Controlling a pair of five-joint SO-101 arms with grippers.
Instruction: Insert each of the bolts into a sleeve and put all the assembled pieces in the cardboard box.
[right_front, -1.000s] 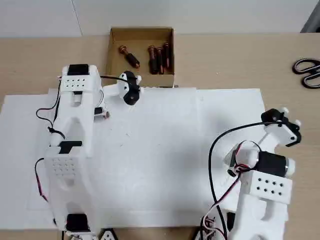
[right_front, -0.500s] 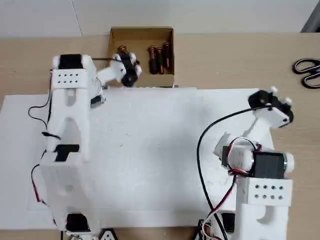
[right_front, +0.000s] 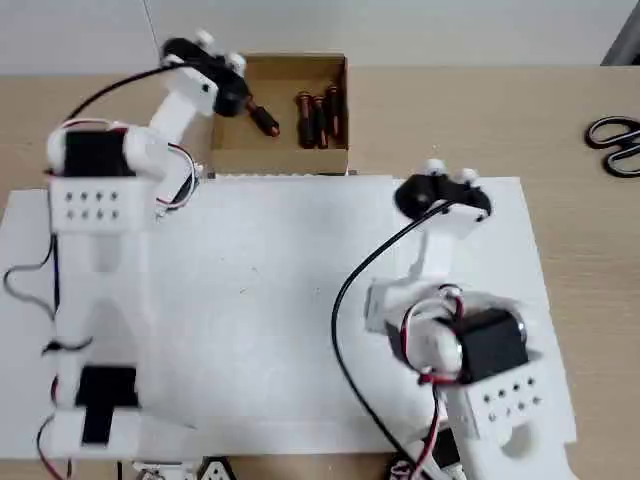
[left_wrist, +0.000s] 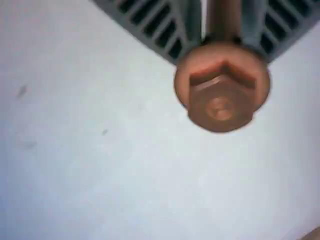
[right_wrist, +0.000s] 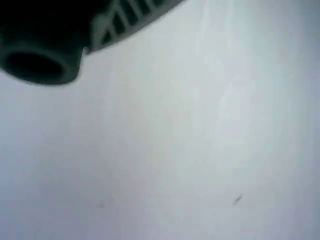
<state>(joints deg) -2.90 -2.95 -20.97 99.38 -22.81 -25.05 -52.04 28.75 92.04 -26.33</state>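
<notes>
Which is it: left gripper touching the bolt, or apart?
Touching. The left wrist view shows the bolt clamped in the left gripper, its shaft pinched between the ribbed grey fingers.

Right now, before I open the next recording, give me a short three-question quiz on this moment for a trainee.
1. True or false: the left gripper is shut on a copper bolt.
2. What lies on the table at the far right of the high view?
A. scissors
B. a screwdriver
C. a cup
3. How many copper pieces lie side by side in the right half of the cardboard box?

Key: 1 true; 2 A; 3 three.
</notes>
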